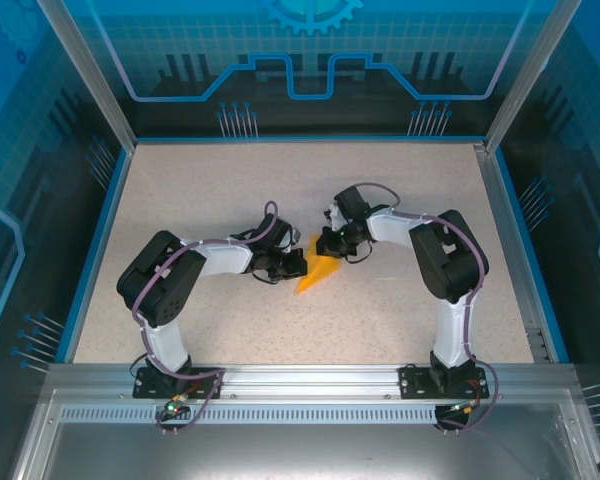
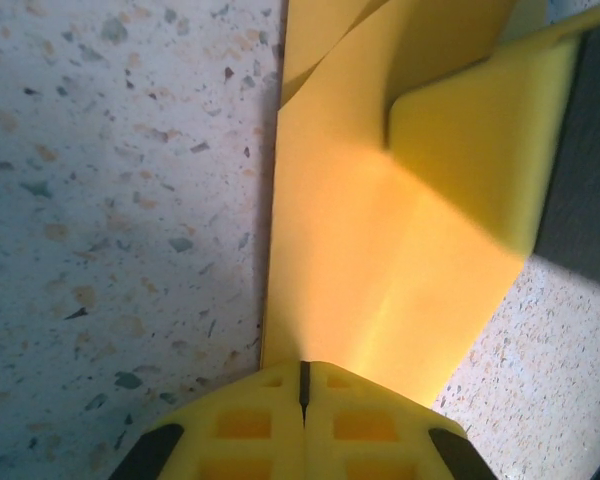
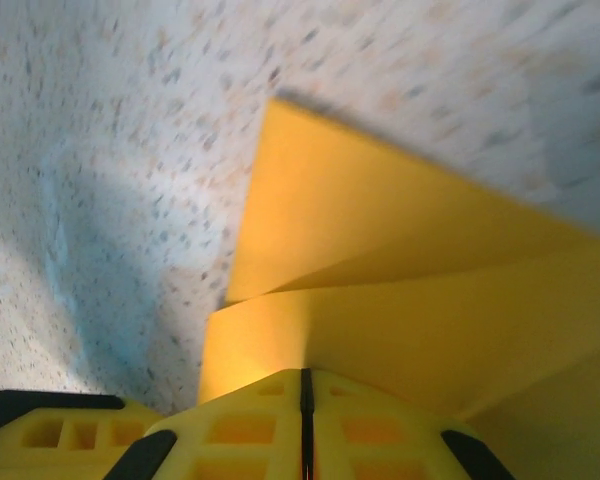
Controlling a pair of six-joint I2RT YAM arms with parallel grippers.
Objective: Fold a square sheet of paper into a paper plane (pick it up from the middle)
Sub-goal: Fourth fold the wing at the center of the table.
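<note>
The left claw (image 1: 292, 265) is pinched shut on the left edge of the narrow, bright-orange, layered paper plane (image 1: 317, 272). The plane lies on the speckled beige table (image 1: 400, 190) between the two arms. Its long axis slants from a sharp near-left tip up toward the right claw (image 1: 330, 241), which is likewise closed and sweeps over the top of the paper, pressing the fold. Both arms are about equally near.

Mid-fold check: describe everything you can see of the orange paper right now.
The bright-orange folded paper is thin, plain and matte, already creased into a narrow wedge whose point aims toward the near left. Overlapping layers and sharp straight fold lines show in both wrist views, and some flaps look lifted. It sits mid-table on the speckled tabletop, between the arms. The left gripper is shut on an edge of it, and the right gripper, closed but holding nothing, slides over its upper face.
</note>
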